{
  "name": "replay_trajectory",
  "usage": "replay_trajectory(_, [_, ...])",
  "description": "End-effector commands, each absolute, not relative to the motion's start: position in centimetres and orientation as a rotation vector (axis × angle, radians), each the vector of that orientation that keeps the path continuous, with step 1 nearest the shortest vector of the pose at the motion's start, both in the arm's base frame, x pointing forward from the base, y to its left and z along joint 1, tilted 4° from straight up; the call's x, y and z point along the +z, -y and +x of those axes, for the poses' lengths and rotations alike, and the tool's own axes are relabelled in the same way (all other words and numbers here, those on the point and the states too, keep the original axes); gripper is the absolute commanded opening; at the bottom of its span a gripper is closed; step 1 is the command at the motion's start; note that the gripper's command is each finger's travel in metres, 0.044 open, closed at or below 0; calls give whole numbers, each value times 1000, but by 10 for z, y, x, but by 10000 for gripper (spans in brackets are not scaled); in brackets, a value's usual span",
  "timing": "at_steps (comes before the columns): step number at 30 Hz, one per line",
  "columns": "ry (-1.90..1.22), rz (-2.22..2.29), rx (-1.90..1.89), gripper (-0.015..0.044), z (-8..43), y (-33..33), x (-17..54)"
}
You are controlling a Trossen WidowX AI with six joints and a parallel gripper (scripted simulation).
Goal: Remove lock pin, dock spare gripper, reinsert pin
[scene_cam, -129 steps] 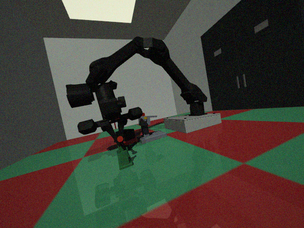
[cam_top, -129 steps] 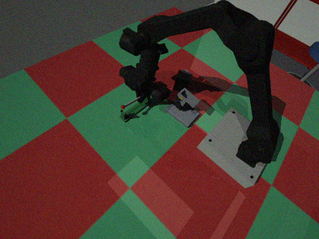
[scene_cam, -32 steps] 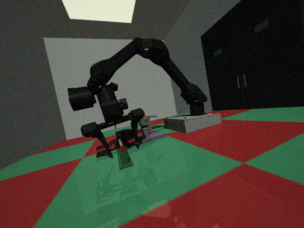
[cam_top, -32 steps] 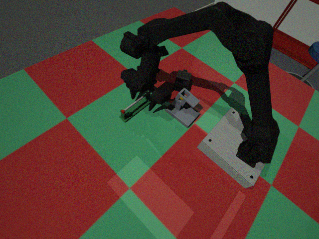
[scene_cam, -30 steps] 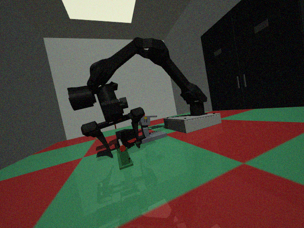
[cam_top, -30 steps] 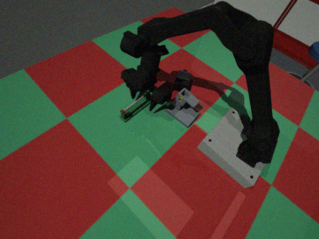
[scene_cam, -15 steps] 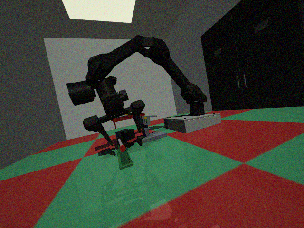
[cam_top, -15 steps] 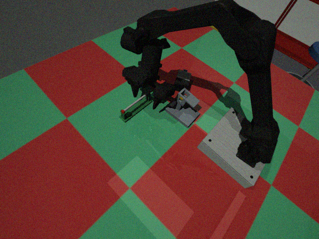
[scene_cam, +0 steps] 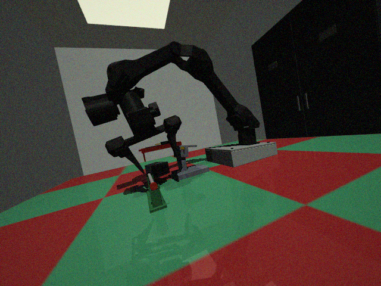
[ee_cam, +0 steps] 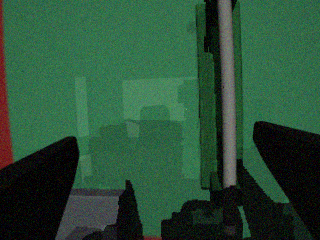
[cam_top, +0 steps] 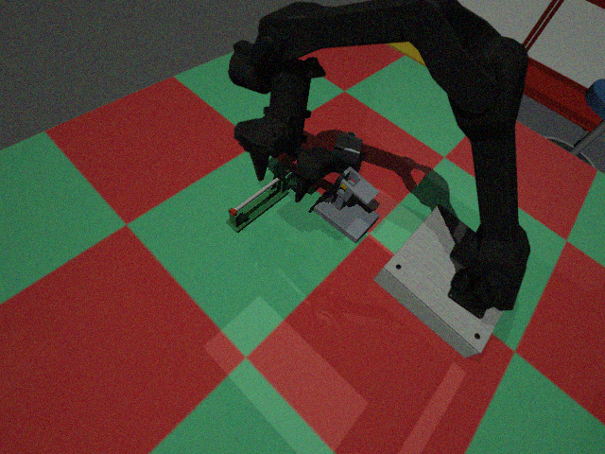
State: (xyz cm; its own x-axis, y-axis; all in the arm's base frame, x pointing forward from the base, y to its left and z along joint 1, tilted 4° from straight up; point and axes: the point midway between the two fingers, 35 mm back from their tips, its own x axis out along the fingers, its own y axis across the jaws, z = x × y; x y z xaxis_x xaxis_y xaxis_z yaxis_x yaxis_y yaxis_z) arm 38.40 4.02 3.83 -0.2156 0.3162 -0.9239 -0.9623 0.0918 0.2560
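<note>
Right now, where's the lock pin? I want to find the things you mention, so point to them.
Top view: the pin [cam_top: 254,196] [scene_cam: 150,179] [ee_cam: 227,95] lies along the green holder [cam_top: 261,211] [scene_cam: 157,201] [ee_cam: 206,120], left of the grey mount [cam_top: 348,222] [scene_cam: 193,172] [ee_cam: 92,207], red end farthest from it.

Wrist view crops pale pin [cam_top: 256,195] [scene_cam: 150,177] [ee_cam: 227,100]; gray base [cam_top: 353,223] [scene_cam: 195,172] [ee_cam: 95,207]

- So the black arm [scene_cam: 209,70] is arched up off its pale base block [scene_cam: 255,154]
- Fingers [scene_cam: 162,170] spread wide, nothing between them
- Red-tipped white pin [scene_cam: 150,179] lies along a green holder [scene_cam: 156,199]
- Grey mount [scene_cam: 193,172] sits near it
</note>
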Motion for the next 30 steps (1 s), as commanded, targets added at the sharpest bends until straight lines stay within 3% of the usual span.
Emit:
replay_trajectory(1, [-1201, -761, 1410, 440, 385, -40, 49])
replay_trajectory(21, [-1244, -723, 1439, 440, 377, -40, 73])
replay_trajectory(30, [-1195, -733, 1347, 440, 376, -39, 132])
